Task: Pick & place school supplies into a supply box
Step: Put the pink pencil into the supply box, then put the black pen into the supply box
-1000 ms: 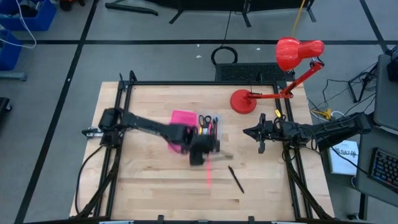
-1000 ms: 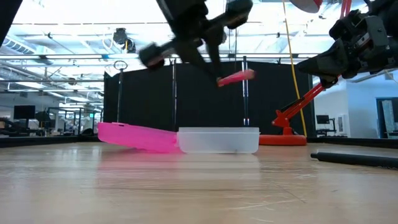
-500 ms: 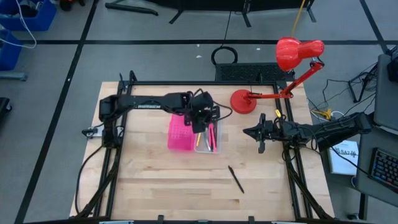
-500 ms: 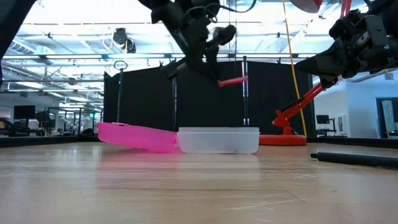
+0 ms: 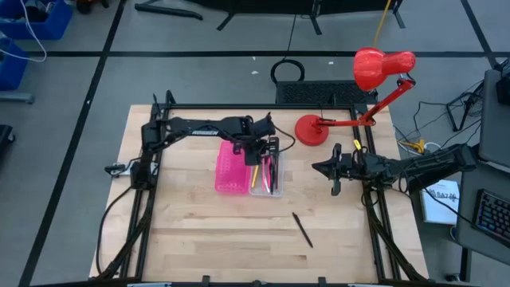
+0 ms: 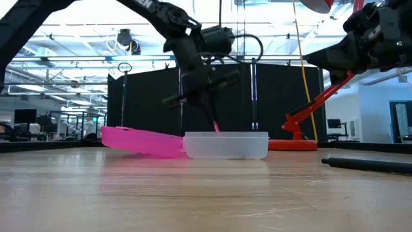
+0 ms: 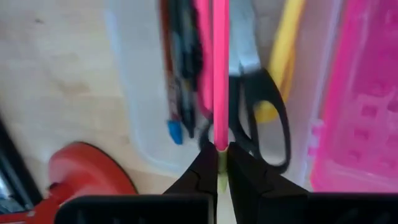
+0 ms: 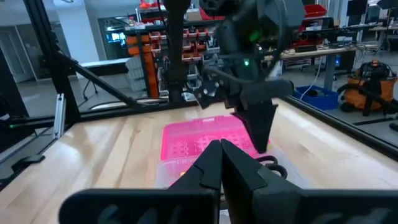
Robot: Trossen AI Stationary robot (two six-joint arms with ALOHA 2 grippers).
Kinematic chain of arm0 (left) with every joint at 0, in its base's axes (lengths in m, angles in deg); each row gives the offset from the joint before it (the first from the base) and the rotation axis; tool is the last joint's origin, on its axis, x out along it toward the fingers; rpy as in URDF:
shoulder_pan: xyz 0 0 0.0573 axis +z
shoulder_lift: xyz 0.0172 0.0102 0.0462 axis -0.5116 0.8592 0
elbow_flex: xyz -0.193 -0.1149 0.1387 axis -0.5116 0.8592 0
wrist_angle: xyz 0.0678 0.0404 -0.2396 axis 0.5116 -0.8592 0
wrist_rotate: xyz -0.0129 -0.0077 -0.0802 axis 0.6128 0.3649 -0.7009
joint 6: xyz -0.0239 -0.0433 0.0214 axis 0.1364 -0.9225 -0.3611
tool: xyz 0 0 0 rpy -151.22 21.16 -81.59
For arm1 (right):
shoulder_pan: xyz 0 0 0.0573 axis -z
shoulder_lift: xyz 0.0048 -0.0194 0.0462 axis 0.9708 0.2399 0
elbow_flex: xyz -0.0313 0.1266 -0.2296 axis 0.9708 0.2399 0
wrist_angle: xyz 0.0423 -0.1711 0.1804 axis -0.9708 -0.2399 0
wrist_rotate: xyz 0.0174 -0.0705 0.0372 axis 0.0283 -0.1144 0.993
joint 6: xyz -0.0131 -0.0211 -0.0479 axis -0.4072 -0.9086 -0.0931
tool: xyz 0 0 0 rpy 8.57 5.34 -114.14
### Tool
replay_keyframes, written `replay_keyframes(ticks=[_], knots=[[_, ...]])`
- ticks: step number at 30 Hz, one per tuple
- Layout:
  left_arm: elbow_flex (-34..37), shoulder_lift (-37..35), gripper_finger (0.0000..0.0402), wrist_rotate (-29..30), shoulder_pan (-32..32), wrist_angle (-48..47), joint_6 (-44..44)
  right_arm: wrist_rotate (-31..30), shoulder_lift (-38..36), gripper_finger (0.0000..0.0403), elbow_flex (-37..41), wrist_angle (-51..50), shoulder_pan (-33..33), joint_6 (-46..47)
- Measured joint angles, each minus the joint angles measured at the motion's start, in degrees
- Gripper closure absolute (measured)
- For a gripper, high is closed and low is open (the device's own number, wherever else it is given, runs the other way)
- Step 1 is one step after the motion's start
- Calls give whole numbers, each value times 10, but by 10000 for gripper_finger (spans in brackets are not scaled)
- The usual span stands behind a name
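Observation:
My left gripper is over the clear tray of the supply box, shut on a pink pencil. In the tray lie black-handled scissors, a yellow pen and a blue-tipped pen. The tray's pink perforated half joins it on the table's left side. A black pen lies on the table nearer the front. My right gripper hangs shut and empty at the table's right, above the table. My left gripper pinches the pink pencil near its upper end between its two fingers. The fingers come from above, slanting down, and the pencil runs on in line with them. The pencil hangs tilted below the gripper, its lower end down inside the tray.
A red desk lamp stands at the table's far right, close behind the tray. The black pen also shows at the right in the low view. Bare wood lies toward the table's near edge and left.
My left gripper has carried the pink pencil from the table's middle toward the far edge, over the tray, then turned and tipped down. The pencil, held nearly level before, now points down into the tray. My right gripper has kept still.

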Motion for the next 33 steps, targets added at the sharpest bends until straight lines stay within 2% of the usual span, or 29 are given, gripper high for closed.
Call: replay_keyframes(ticks=[13,22,25,28,33], knots=[[0,23,376,8,19,2,6,1,0,403,0,13,0,-26],[0,23,276,21,18,-4,-52,3,0,403,0,13,0,-25],[0,21,251,51,13,2,-91,3,0,403,0,12,0,-26],[0,14,239,64,10,3,-110,3,0,403,0,8,0,-26],[-1,-8,242,57,2,-7,-137,3,0,403,0,8,0,-26]])
